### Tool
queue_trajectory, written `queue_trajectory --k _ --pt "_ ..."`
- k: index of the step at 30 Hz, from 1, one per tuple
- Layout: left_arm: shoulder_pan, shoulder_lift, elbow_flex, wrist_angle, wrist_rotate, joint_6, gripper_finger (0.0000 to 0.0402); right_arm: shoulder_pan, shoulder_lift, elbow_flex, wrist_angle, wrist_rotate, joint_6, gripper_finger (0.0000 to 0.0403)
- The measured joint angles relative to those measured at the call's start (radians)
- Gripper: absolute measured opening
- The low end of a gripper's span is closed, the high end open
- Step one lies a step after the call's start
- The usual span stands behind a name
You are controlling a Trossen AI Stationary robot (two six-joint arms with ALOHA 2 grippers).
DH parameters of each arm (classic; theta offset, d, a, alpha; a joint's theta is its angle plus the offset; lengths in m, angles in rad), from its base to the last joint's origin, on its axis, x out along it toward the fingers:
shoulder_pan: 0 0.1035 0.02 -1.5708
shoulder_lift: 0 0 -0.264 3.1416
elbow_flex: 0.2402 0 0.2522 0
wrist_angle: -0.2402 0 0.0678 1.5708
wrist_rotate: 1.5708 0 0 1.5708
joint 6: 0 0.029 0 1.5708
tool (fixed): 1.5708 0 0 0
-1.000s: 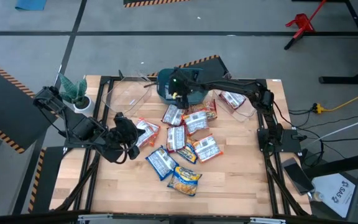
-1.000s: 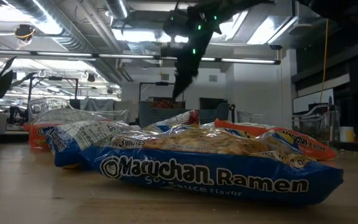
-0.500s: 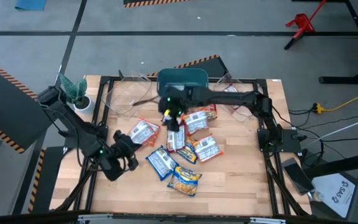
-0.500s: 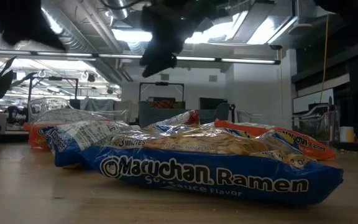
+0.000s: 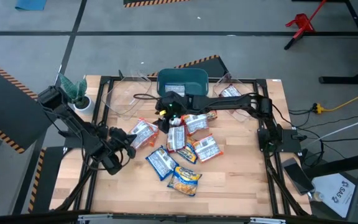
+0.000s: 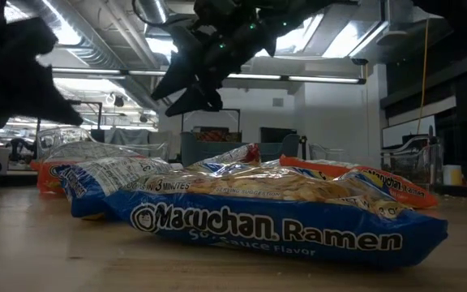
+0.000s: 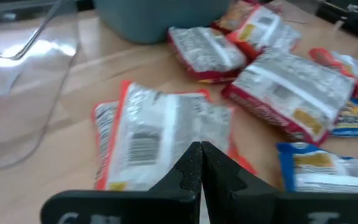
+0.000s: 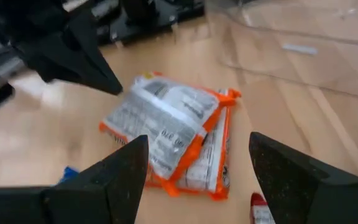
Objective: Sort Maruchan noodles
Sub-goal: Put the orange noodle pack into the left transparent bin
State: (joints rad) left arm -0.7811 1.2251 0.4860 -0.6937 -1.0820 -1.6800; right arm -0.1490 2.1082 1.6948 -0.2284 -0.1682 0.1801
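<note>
Right wrist view shows the right pincer part open and empty above two stacked orange-edged ramen packets on the bench; closing there could lift both. The left pincer, shut and empty, crowds nearby.

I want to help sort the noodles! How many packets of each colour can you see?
Blue packets: 4
Orange packets: 4
Dark red packets: 4
Total: 12, as far as I can tell, because some overlap and more may be hidden.
</note>
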Motion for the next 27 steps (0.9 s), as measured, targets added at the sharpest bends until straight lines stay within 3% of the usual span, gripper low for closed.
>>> queue_trajectory --k 5,11,22,27 --pt "0.015 0.0 -0.081 0.071 0.041 -0.072 0.0 -0.001 0.0 -0.029 0.072 -0.007 0.059 0.0264" --pt "0.043 0.0 -0.132 0.248 0.116 0.03 0.0 -0.001 0.011 -0.044 0.131 0.017 0.157 0.0264" --pt "0.066 0.0 -0.139 0.263 0.168 0.06 0.0 0.005 0.098 -0.044 0.292 -0.054 0.182 0.0264" --pt "0.066 0.0 -0.14 0.262 0.18 0.06 0.0 0.024 0.101 -0.044 0.31 0.008 0.091 0.0264"
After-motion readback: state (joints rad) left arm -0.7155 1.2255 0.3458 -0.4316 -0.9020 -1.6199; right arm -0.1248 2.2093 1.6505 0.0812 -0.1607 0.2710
